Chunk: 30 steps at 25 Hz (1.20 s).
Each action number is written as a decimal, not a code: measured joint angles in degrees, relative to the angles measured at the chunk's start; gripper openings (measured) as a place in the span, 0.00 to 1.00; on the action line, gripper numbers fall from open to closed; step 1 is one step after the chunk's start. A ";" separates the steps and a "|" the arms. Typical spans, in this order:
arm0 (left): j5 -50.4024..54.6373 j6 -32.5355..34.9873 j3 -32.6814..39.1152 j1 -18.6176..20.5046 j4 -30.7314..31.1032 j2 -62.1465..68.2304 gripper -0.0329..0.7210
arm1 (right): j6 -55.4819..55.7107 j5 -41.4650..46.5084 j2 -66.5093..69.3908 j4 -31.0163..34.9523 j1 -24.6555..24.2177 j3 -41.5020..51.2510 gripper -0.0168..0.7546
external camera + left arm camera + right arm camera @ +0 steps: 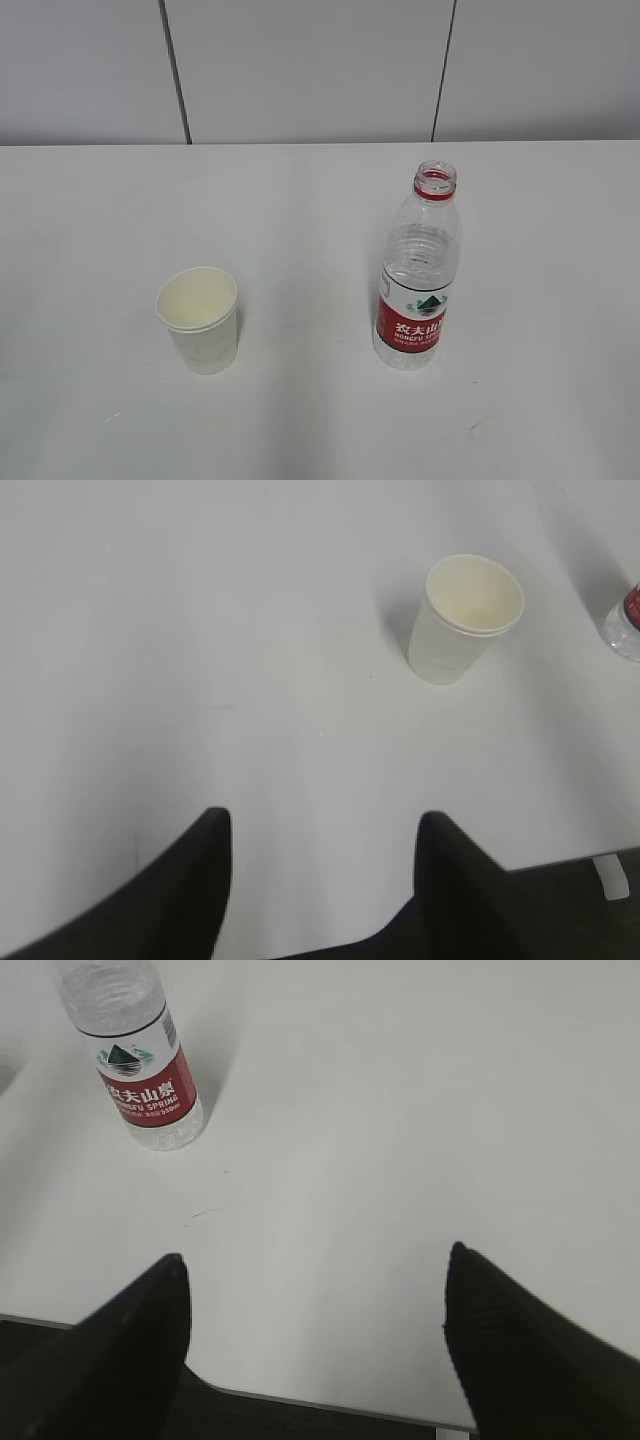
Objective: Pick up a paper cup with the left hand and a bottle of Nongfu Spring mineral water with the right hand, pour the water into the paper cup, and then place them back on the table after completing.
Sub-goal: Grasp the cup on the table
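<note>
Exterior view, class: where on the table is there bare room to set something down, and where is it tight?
Free: the wide strip between the paper cup and the bottle, the table left of the cup, the stretch behind both toward the wall, and right of the bottle. Nowhere is crowded; only these two things stand there.

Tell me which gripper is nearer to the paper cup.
Left. The left gripper hangs open near the table's front edge with the paper cup ahead and to its right. The right gripper, also open, faces the bottle; the cup is outside its view.
</note>
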 joint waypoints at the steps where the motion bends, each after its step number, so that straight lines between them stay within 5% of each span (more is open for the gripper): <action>1: 0.00 0.00 0.00 0.00 0.00 0.00 0.54 | 0.00 0.00 0.00 0.00 0.00 0.00 0.78; 13: 0.00 0.00 0.00 0.00 0.00 0.00 0.55 | 0.00 0.00 0.00 0.00 0.00 0.00 0.78; 20: -0.04 0.00 0.05 0.00 0.00 0.00 0.85 | 0.00 0.00 0.00 0.00 0.00 0.00 0.78; 30: -9.50 1.41 -0.54 0.00 -1.59 0.00 0.82 | -2.37 -10.28 0.00 0.00 0.00 -1.12 0.78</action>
